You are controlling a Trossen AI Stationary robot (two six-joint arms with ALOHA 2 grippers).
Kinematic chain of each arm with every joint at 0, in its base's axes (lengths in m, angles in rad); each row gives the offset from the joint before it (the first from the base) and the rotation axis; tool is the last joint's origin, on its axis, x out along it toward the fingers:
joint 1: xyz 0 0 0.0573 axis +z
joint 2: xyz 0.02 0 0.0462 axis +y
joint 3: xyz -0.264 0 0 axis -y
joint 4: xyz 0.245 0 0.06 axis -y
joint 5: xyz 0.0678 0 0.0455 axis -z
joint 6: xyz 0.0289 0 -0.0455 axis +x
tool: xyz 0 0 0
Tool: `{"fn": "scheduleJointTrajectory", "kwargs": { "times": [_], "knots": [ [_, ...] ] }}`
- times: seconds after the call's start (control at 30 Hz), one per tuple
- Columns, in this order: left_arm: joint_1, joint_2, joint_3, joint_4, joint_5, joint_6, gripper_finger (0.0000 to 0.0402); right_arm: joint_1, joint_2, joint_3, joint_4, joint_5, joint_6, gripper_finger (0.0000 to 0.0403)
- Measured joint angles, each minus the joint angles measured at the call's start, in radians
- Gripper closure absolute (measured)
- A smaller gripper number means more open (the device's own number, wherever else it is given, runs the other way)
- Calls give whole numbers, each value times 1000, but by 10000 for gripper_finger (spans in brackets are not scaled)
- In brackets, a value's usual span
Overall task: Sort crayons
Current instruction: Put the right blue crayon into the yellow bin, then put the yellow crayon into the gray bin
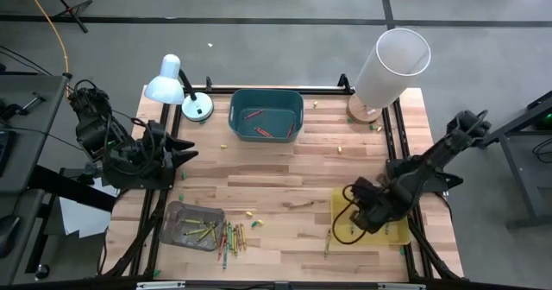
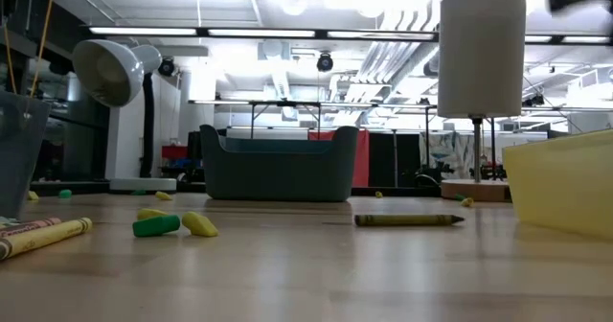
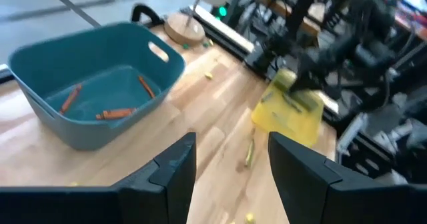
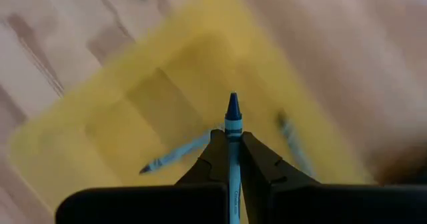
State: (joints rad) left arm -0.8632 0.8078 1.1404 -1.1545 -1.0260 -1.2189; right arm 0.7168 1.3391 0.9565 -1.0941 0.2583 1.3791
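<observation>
My right gripper (image 1: 355, 205) hangs over the yellow tray (image 1: 398, 235) at the table's near right, shut on a bluish crayon (image 4: 232, 117). Two more crayons (image 4: 175, 154) lie in that tray. My left gripper (image 3: 230, 171) stands open and raised over the table's left side (image 1: 185, 154), holding nothing. A teal bin (image 1: 266, 115) at the far middle holds red-orange crayons (image 3: 117, 113). A grey tray (image 1: 191, 223) at the near left holds green and yellow crayons. Several loose crayons (image 1: 231, 236) lie on the wood beside it. My right gripper pinches the crayon's paper-wrapped shaft (image 4: 233, 127) between its two fingers. The crayon lies along the fingers, its pointed tip (image 4: 232, 106) sticking out past their ends. The fingers point steeply down from above, and the crayon is lifted clear over the yellow tray.
A white desk lamp (image 1: 172, 83) stands at the far left and a tall white cylinder (image 1: 388, 66) on a wooden base at the far right. One crayon (image 1: 328, 245) lies left of the yellow tray. Small crayon stubs (image 2: 172, 224) lie scattered on the wood.
</observation>
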Motion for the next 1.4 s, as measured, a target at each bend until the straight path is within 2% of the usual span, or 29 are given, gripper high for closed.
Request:
{"fn": "scheduleJointTrajectory", "kwargs": {
  "times": [0.1,0.23,0.4,0.5,0.6,0.67,0.73,0.93,1.07,1.2,1.4],
  "knots": [
    [0,3,0,0,-44,0,229,14,-20,-84,84,-34,146,402],
    [0,4,0,0,-69,-5,229,-29,-19,-137,145,-75,332,391],
    [0,4,0,0,-69,-10,229,-72,-19,-113,133,-158,273,322],
    [0,4,0,0,-69,-10,229,-99,-19,-44,71,-160,164,266],
    [0,4,0,0,-69,-10,229,-147,-19,55,28,-88,28,217],
    [0,4,0,0,-70,-10,229,-197,-19,122,84,-18,-113,194],
    [0,4,0,0,-83,-10,229,-276,-1,174,190,-1,-309,182],
    [0,4,0,0,-96,-23,229,-534,177,263,421,-120,-826,185],
    [0,4,0,0,-95,-36,229,-662,357,337,468,-183,-1084,195],
    [0,4,0,1,-86,-37,229,-740,513,422,456,-185,-1268,199],
    [0,4,0,1,-84,-59,229,-808,663,515,397,-207,-1390,199]
  ]
}}
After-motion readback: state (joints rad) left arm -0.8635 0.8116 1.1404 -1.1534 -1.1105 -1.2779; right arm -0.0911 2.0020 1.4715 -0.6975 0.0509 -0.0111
